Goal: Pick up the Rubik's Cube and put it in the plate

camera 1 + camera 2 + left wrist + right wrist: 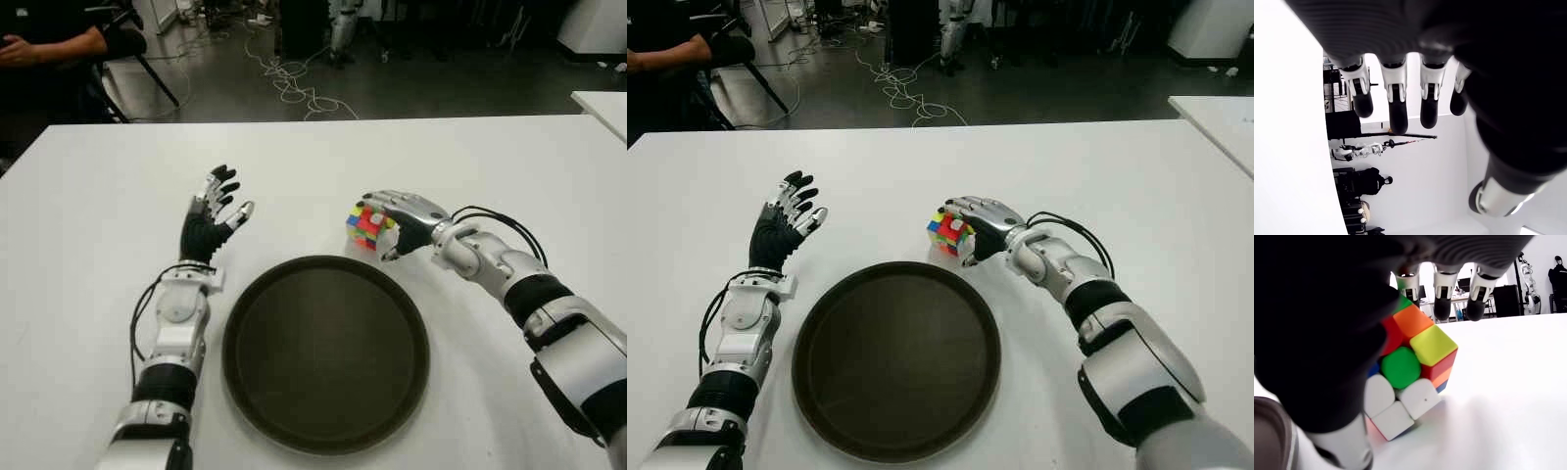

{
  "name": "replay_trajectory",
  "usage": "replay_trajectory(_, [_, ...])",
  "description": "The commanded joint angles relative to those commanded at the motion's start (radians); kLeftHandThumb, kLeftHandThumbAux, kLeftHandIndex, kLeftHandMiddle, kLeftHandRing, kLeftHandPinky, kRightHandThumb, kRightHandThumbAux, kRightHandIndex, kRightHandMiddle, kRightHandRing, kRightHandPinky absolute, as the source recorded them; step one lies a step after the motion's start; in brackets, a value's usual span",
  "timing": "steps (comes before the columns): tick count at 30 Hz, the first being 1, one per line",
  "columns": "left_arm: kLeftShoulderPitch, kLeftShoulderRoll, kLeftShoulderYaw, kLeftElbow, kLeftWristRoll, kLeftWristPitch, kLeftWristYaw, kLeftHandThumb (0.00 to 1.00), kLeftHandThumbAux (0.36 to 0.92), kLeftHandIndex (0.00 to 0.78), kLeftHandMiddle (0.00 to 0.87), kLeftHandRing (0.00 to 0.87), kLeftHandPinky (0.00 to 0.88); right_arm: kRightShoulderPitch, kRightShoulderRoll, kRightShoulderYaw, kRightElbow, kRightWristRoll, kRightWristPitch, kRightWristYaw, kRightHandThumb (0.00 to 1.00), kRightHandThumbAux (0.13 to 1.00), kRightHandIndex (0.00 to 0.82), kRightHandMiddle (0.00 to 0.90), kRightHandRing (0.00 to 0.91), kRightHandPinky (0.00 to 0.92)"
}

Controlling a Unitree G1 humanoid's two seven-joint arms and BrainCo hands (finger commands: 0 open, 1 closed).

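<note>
Rubik's Cube on the white table, tilted on one corner, just beyond the far rim of the dark round plate. Right hand cupped over it, fingers curled past the top, thumb against the near side; seemingly touching, though grip not certain. Left hand beside the plate's left, fingers spread, holding nothing

no readable text, labels, brands or numbers anywhere
</note>
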Motion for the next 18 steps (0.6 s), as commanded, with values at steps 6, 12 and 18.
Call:
replay_trajectory(6, [-0.003,0.002,0.0,0.009,-0.002,-0.009,-0.006,0.039,0.746,0.077,0.156,0.134,0.107,0.001,0.0,-0.005,-0.006,0.006,0.001,0.014,0.004,0.855,0.0,0.0,0.0,0.057])
replay_trajectory(12, [-0.005,0.002,0.0,0.015,-0.004,-0.019,-0.009,0.035,0.754,0.073,0.148,0.127,0.11,0.001,0.001,-0.008,-0.006,0.01,0.003,0.026,0.0,0.736,0.0,0.0,0.0,0.016])
replay_trajectory(18, [-0.007,0.004,-0.002,0.013,-0.002,-0.018,-0.011,0.031,0.741,0.073,0.15,0.132,0.105,0.0,0.009,-0.008,0.007,0.009,0.008,0.021,0.0,0.572,0.0,0.0,0.0,0.001])
